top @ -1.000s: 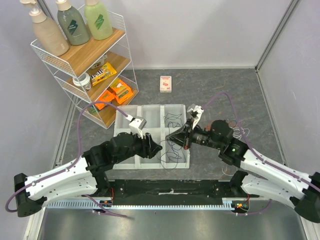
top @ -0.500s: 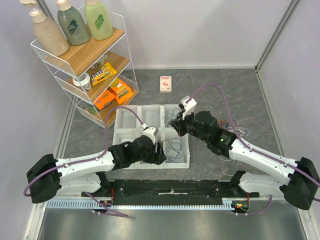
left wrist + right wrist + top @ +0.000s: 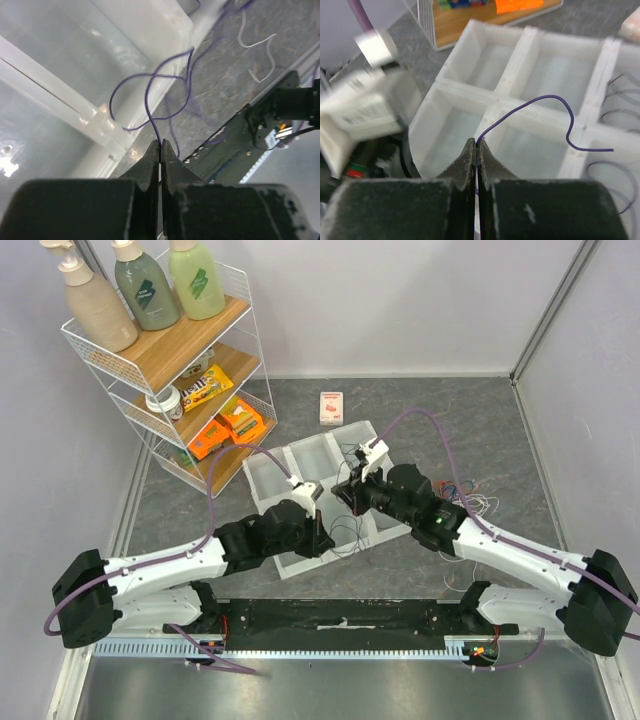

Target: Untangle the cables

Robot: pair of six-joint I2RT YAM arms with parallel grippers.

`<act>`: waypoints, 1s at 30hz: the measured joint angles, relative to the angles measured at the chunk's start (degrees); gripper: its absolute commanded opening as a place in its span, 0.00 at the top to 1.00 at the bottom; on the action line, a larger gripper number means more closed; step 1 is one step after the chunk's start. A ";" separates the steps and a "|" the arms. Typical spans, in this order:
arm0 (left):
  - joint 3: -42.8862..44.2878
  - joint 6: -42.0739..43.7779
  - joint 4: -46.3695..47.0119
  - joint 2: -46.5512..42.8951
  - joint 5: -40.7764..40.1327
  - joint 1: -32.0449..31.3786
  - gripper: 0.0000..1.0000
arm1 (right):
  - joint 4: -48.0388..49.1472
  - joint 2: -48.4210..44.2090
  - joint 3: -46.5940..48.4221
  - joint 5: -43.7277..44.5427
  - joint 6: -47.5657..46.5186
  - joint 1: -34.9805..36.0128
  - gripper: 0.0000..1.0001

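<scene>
L pincer [image 3: 160, 146] clenched on a thin purple loop [image 3: 150, 100]. It comes straight up from btwn my tips, curls twice just above them, over the tray [image 3: 60, 97] edge & grey table [image 3: 225, 85]. R pincer [image 3: 476, 145] also clamped tight, on a purple strand [image 3: 547, 100] that rises from the tips & arches across the tray dividers. Can't tell if it's the same wire as the L one. Seen from above, both pincers sit close together over the white tray, L at its near edge, R further in.

Count: 2 pincers, 1 tray, 1 purple wire per grip. Black cables [image 3: 620, 95] bunched in 1 cmpt right of R tips, strand no. unclear. 1 white cable [image 3: 255, 45] on table beyond L tips.
</scene>
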 measured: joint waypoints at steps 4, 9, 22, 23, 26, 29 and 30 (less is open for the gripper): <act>3.74 0.33 -0.37 0.11 1.70 0.09 0.98 | 2.54 0.66 -5.73 -2.36 3.08 0.28 1.00; 6.27 0.50 -0.17 0.74 2.23 0.09 0.98 | -2.73 -1.68 -9.07 3.04 5.01 0.52 1.00; 25.59 5.62 3.58 13.31 3.96 0.31 0.98 | -15.69 -11.08 7.76 16.06 2.29 -7.43 1.00; 27.19 6.12 4.26 14.23 4.00 0.52 0.98 | -15.65 -11.04 8.70 16.06 2.01 -8.09 1.00; 29.53 6.71 7.06 16.57 4.90 1.88 0.98 | -15.45 -10.45 10.32 15.58 1.33 -10.99 1.00; 29.66 6.73 9.84 19.65 6.75 4.76 0.98 | -14.91 -8.79 9.53 14.91 1.27 -12.90 1.00; 29.64 6.73 10.40 20.94 7.10 5.90 0.98 | -14.62 -8.33 8.94 14.60 1.31 -13.00 1.00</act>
